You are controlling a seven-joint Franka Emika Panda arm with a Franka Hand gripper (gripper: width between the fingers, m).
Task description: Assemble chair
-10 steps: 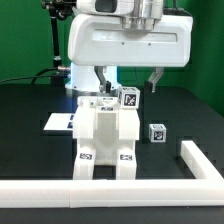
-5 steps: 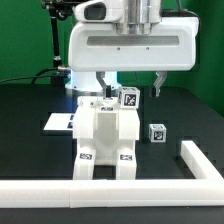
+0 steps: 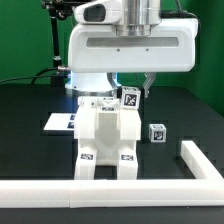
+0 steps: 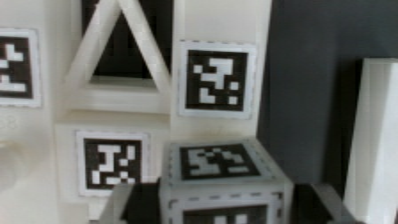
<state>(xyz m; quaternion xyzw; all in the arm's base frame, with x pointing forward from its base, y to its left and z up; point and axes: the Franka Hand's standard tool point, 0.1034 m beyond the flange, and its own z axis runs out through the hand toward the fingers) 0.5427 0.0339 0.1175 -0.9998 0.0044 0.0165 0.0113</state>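
The chair (image 3: 105,135) stands as a white blocky assembly with square tags, in the middle of the black table. On its top, toward the exterior view's right, sits a small cube-ended leg (image 3: 130,98) bearing a tag. My gripper (image 3: 128,90) hangs straight above the chair and its fingers flank this cube. In the wrist view the cube-ended leg (image 4: 222,165) fills the space between the two fingers, my gripper (image 4: 221,200) shut on its sides. Beyond it lie the chair's tagged white panels (image 4: 217,80).
A second tagged cube-ended leg (image 3: 157,133) lies loose on the table at the exterior view's right of the chair. The marker board (image 3: 58,122) lies behind the chair on the exterior view's left. The white L-shaped border rail (image 3: 110,190) runs along the front and right.
The fingers stood wide apart above the chair earlier. They have now drawn in against the cube-ended leg on top. The arm has hardly shifted.
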